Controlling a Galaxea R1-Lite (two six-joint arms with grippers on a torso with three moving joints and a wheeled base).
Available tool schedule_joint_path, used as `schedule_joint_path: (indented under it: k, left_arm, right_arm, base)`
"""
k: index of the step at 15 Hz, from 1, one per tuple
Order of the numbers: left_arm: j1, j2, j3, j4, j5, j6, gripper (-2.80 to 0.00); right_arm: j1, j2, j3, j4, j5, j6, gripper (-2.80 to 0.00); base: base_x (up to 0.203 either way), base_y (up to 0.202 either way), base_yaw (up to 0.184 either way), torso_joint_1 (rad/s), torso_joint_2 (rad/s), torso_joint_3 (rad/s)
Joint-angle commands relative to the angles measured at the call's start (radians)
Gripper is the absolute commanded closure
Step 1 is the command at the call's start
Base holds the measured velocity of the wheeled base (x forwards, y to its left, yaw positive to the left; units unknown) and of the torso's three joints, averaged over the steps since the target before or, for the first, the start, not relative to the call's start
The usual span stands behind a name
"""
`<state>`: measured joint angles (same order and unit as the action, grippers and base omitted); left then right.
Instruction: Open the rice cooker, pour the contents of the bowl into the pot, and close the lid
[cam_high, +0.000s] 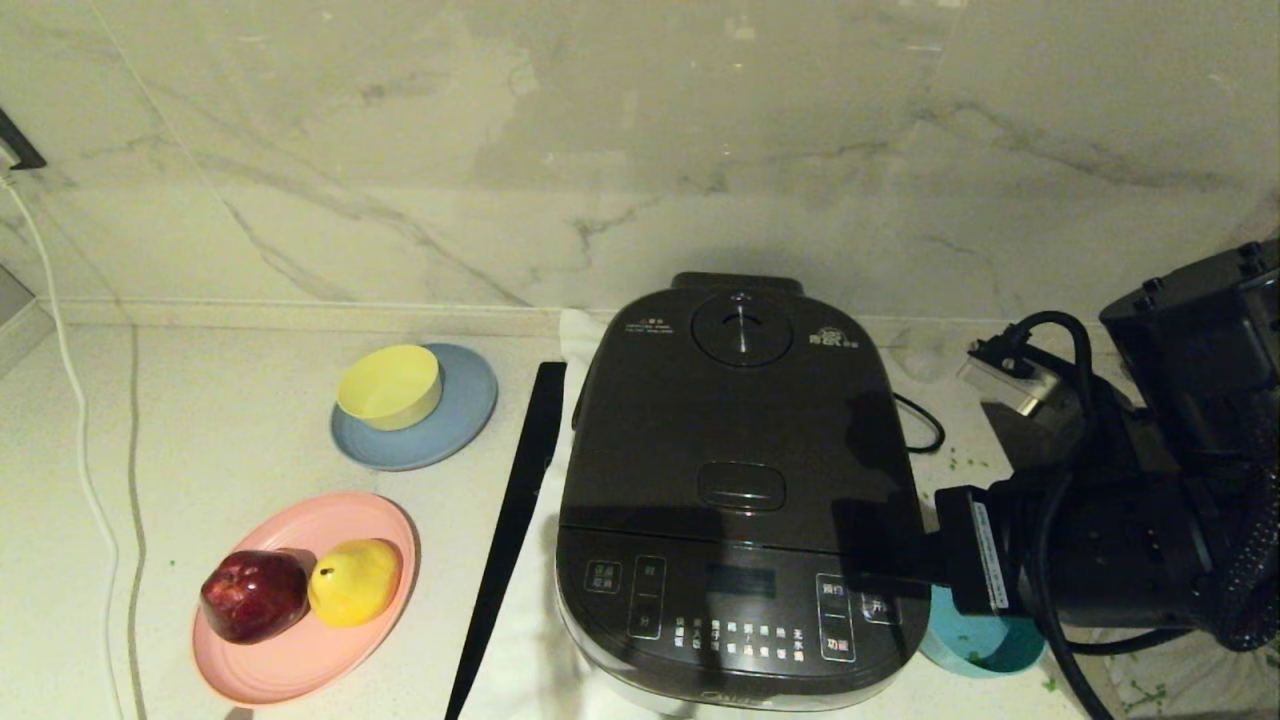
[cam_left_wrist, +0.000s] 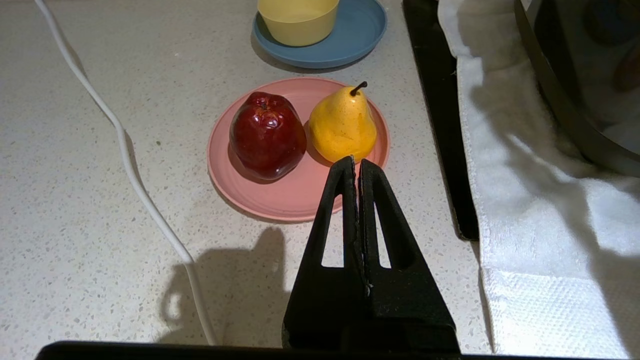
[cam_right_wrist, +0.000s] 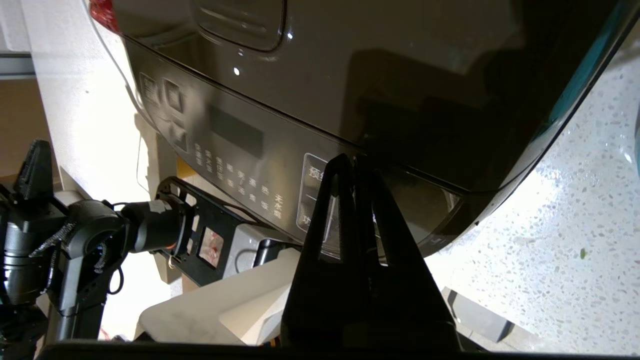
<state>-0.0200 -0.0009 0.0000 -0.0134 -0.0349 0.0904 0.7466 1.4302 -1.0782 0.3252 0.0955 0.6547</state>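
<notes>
The dark grey rice cooker (cam_high: 740, 500) stands mid-counter with its lid (cam_high: 740, 420) down, so the pot is hidden. My right gripper (cam_right_wrist: 352, 161) is shut and empty. Its tips are at the seam between the lid and the front panel (cam_right_wrist: 235, 150), at the cooker's front right corner (cam_high: 868, 562). The teal bowl (cam_high: 985, 640) sits on the counter just right of the cooker, mostly covered by my right arm (cam_high: 1100, 540), but small green bits show in it. My left gripper (cam_left_wrist: 356, 162) is shut on nothing and hovers in front of a pink plate (cam_left_wrist: 280, 200).
A red apple (cam_high: 255, 595) and a yellow pear (cam_high: 355, 580) lie on the pink plate (cam_high: 300, 670). A yellow bowl (cam_high: 390, 385) sits on a blue plate (cam_high: 450, 430). A black strip (cam_high: 510, 530) and a white towel (cam_left_wrist: 540, 225) flank the cooker's left. A white cable (cam_high: 80, 420) runs along the far left. Green bits (cam_high: 1150, 692) are scattered at right.
</notes>
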Motion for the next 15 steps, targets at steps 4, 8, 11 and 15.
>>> schedule_joint_path:
  k: [4, 8, 11, 15]
  left_arm:
    - [0.0, -0.001, 0.008, 0.0, 0.0, 0.002, 0.0]
    - [0.0, -0.001, 0.008, 0.0, 0.0, 0.001, 0.0]
    - [0.0, -0.001, 0.008, 0.0, 0.0, 0.0, 0.0]
    - [0.0, -0.001, 0.008, 0.0, 0.0, 0.002, 0.0]
  right_arm:
    - [0.002, 0.001, 0.027, 0.003, 0.001, 0.002, 0.0]
    - [0.002, -0.001, 0.046, 0.003, 0.001, 0.002, 0.0]
    - [0.004, -0.005, 0.043, 0.005, 0.001, 0.002, 0.0]
    - [0.004, -0.034, 0.05, 0.041, 0.005, 0.005, 0.0]
  base:
    - [0.0, 0.0, 0.0, 0.0, 0.0, 0.0]
    - [0.0, 0.0, 0.0, 0.0, 0.0, 0.0]
    - [0.0, 0.0, 0.0, 0.0, 0.0, 0.0]
    - [0.0, 0.0, 0.0, 0.0, 0.0, 0.0]
